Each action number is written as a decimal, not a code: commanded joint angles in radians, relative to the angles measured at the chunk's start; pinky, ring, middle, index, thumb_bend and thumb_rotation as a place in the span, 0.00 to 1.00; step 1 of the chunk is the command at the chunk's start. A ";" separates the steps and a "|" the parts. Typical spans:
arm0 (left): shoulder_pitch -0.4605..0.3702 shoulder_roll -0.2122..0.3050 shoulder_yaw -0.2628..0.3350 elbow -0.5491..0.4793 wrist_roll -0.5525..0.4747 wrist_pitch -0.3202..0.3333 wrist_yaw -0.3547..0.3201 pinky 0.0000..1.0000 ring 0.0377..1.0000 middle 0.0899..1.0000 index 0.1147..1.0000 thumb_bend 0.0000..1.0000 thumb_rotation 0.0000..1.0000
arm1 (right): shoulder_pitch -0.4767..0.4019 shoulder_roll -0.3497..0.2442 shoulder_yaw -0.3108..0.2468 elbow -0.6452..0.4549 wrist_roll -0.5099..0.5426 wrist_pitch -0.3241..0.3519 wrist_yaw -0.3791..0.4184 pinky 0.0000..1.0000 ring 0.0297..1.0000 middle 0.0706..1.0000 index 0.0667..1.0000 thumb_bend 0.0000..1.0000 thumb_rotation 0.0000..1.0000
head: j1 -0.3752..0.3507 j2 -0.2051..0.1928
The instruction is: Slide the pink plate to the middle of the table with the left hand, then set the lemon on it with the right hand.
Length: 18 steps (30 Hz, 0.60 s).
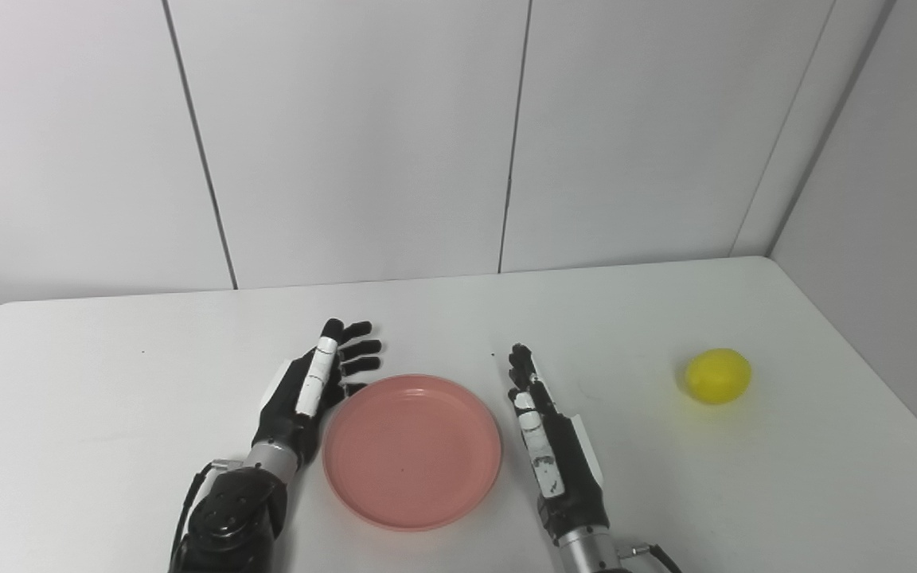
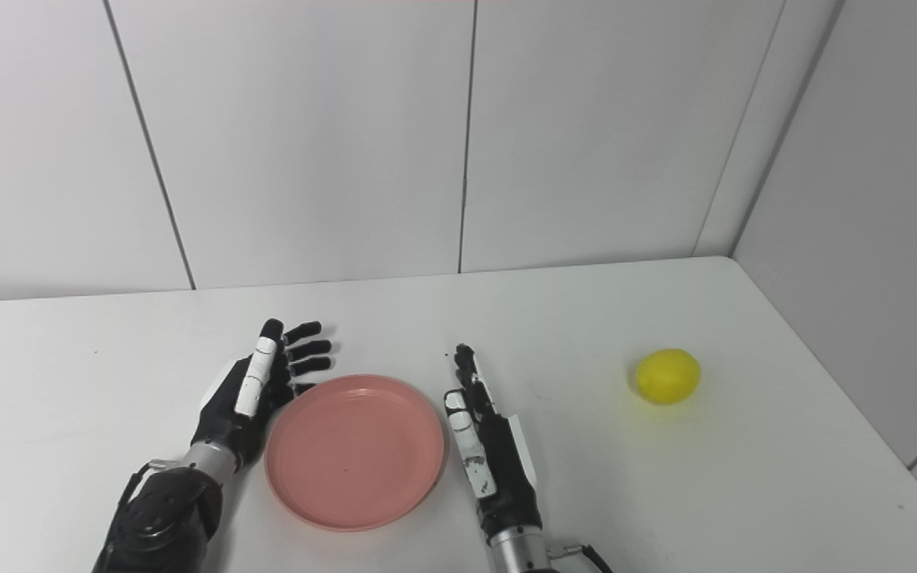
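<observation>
Plate (image 1: 412, 450) seen near table (image 1: 108, 398) centre; slide step judged done. L hand (image 1: 311, 390) spread, just beside plate's left rim. R hand (image 1: 546, 446) flat, fingers together, empty, right of plate. Lemon (image 1: 717, 376) well right of plate; reach and grasp needed next.

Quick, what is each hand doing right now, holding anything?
Left hand: open, holding nothing, beside the pink plate.
Right hand: open, holding nothing; the lemon lies apart.
</observation>
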 commanded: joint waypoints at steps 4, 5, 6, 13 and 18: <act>0.007 0.025 0.008 0.049 0.000 0.019 -0.013 0.64 0.77 0.77 0.76 0.77 1.00 | 0.040 0.028 0.010 0.090 -0.015 -0.021 -0.030 1.00 1.00 0.99 0.97 0.77 0.99 | -0.053 -0.002; 0.006 0.026 0.010 0.052 -0.001 0.016 -0.014 0.63 0.77 0.77 0.76 0.76 1.00 | 0.038 0.030 0.011 0.092 -0.020 -0.022 -0.035 1.00 1.00 0.98 0.97 0.78 0.99 | -0.053 -0.002; 0.006 0.027 0.015 0.053 -0.006 0.016 -0.017 0.62 0.77 0.77 0.77 0.76 1.00 | 0.035 0.033 0.012 0.097 -0.022 -0.024 -0.038 1.00 1.00 0.98 0.97 0.78 0.99 | -0.059 -0.002; 0.001 0.035 0.029 0.064 -0.023 0.018 -0.031 0.67 0.79 0.79 0.78 0.74 0.99 | 0.023 0.040 0.017 0.123 -0.031 -0.037 -0.044 1.00 1.00 1.00 0.99 0.76 1.00 | -0.086 -0.012; -0.005 0.036 0.041 0.078 -0.035 0.005 -0.044 0.67 0.79 0.79 0.79 0.76 0.97 | 0.014 0.044 0.015 0.145 -0.034 -0.048 -0.049 1.00 1.00 1.00 0.99 0.78 1.00 | -0.099 -0.018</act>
